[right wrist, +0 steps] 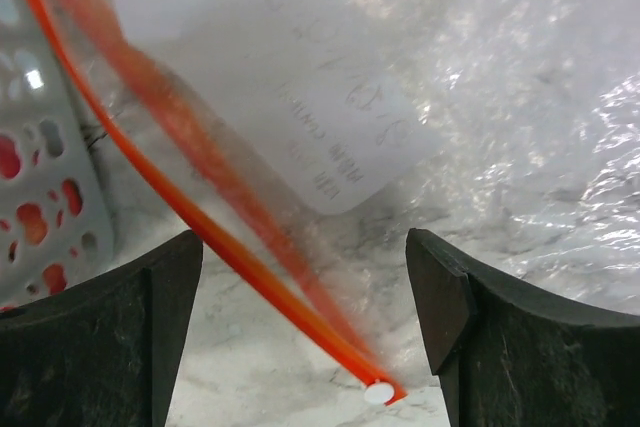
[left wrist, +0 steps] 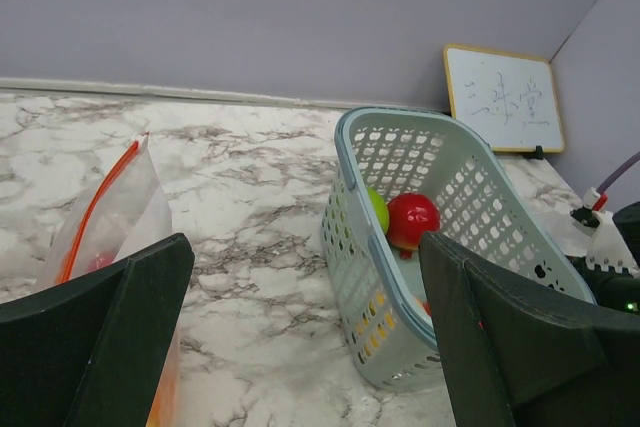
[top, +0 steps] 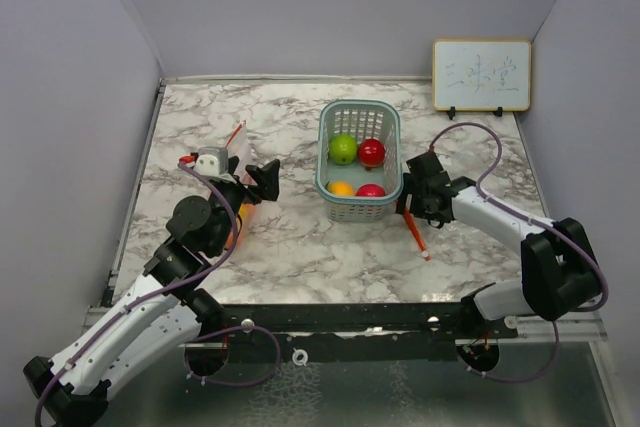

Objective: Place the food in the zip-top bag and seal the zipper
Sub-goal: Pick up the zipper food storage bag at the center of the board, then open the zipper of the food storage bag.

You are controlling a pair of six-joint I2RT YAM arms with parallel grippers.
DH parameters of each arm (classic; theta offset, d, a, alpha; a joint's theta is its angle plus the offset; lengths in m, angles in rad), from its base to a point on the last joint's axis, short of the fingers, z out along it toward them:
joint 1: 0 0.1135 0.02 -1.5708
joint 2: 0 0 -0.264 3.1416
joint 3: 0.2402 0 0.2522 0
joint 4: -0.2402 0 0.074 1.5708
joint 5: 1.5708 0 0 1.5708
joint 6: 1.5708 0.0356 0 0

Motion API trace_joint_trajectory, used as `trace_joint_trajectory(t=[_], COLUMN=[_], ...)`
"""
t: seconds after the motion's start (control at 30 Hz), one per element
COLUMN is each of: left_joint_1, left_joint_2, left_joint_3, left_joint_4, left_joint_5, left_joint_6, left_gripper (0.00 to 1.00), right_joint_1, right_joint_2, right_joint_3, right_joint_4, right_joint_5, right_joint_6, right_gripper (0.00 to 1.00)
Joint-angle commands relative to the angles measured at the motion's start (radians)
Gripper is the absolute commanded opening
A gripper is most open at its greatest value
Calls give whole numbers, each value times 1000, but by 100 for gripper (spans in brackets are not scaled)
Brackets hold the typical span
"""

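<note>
My right end effector (right wrist: pixel 305 247) is spread wide, its fingers on either side of the orange zipper (right wrist: pixel 200 212) of the zip-top bag (right wrist: pixel 340 127). The bag lies on the counter (top: pixel 300 247) just beside the teal basket (top: pixel 360 211). My left end effector (top: pixel 264 180) is spread wide too, pinching nothing. The toy fruits (top: pixel 372 152) sit inside the basket: one green, one orange, two red.

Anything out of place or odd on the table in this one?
Yes: there are two zip-top bags where one is expected. One bag stands beside the open left gripper, left of the basket, seemingly with something inside. A second bag lies flat right of the basket, under the open right gripper. Four fruits sit in the basket.
</note>
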Motion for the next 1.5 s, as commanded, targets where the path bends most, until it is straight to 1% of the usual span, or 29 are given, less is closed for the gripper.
trace_joint_trajectory(t=[0.0, 0.07, 0.1, 0.2, 0.23, 0.3, 0.37, 0.43, 0.47, 0.57, 0.7, 0.77, 0.83, 0.9, 1.0, 1.13, 1.2, 1.3, 1.47], left_joint_1=[3, 3, 3, 3, 3, 3, 4, 3, 3, 3, 3, 4, 5, 5, 5, 6, 6, 4, 2], left_joint_2=[-20, -22, -22, -21, -20, -19, -19, -20, -19, -17, 3, 20, 47, 91, 193, 344, 425, 513, 608], left_joint_3=[2, -1, -2, -2, -1, 0, 2, 2, 2, 4, 10, 5, -16, -27, -5, 70, 127, 205, 239], left_joint_4=[5, 6, 5, 4, 4, 4, 3, 3, 4, 18, 83, 143, 249, 383, 539, 688, 703, 742, 850], left_joint_5=[18, 14, 14, 14, 14, 16, 17, 18, 21, 53, 160, 237, 321, 427, 576, 699, 733, 767, 741], left_joint_6=[-1, 0, 2, 4, 5, 3, 4, 1, 1, 0, -6, -22, -52, -89, -145, -209, -224, -275, -351], left_gripper=[99, 99, 99, 99, 99, 99, 99, 99, 99, 99, 99, 99, 99, 99, 98, 90, 86, 82, 78], right_joint_1=[1, 0, 0, 0, 0, 0, 0, 0, 0, 0, 0, 0, 0, 0, 0, 1, 1, 4, 8], right_joint_2=[44, 67, 79, 84, 74, 47, 22, -10, -33, -153, -324, -392, -428, -433, -430, -397, -380, -363, -348], right_joint_3=[29, 29, 29, 32, 28, 25, 27, 28, 28, 50, 119, 164, 219, 286, 352, 390, 393, 384, 383], right_joint_4=[34, 50, 54, 60, 61, 57, 48, 37, 34, 17, 2, 26, 55, 64, 107, 186, 223, 269, 280], right_joint_5=[173, 183, 185, 194, 206, 227, 247, 271, 272, 257, 245, 181, 68, -67, -268, -470, -525, -564, -588], right_joint_6=[13, 9, 9, 17, 22, 29, 31, 36, 38, 25, -46, -112, -190, -239, -249, -230, -218, -203, -208], right_gripper=[82, 81, 78, 50, 44, 37, 24, 3, 1, 1, 1, 1, 1, 1, 1, 1, 1, 1, 1])
